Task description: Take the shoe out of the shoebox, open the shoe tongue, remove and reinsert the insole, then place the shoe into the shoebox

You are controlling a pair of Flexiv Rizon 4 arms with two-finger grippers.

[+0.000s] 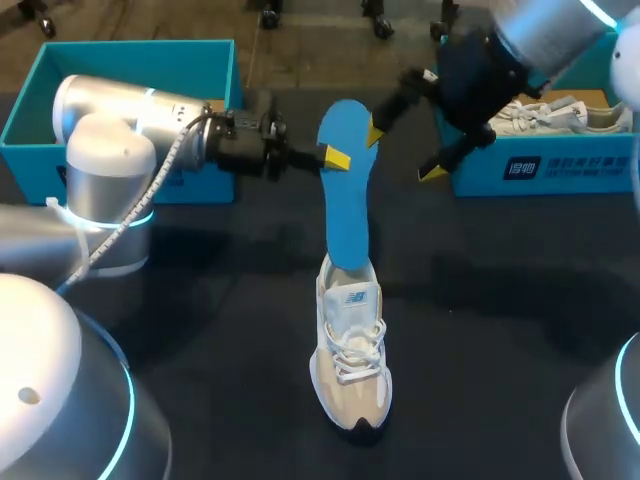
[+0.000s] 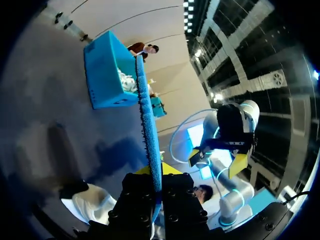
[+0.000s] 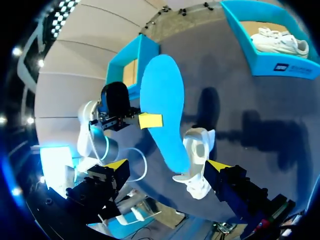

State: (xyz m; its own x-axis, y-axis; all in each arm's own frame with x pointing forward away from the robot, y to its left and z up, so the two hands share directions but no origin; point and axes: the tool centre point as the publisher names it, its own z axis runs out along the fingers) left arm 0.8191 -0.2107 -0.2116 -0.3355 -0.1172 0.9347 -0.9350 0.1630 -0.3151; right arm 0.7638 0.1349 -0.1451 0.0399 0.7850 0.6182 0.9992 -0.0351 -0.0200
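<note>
A beige and white shoe (image 1: 350, 350) stands on the dark table with its toe toward the near edge. A blue insole (image 1: 347, 180) is held up above its opening, its lower end clear of the shoe. My left gripper (image 1: 335, 157) is shut on the insole's edge near the upper end; in the left wrist view the insole (image 2: 147, 130) runs edge-on from between the fingers of that gripper (image 2: 157, 172). My right gripper (image 1: 404, 150) hangs open just right of the insole's top, touching nothing. In the right wrist view the insole (image 3: 162, 110) and shoe (image 3: 197, 160) lie ahead of my right gripper (image 3: 167, 165).
A blue shoebox (image 1: 560, 160) at the back right holds a second white shoe (image 1: 540, 115). Another blue box (image 1: 120, 60) sits at the back left, behind my left arm. Bare dark table surrounds the shoe.
</note>
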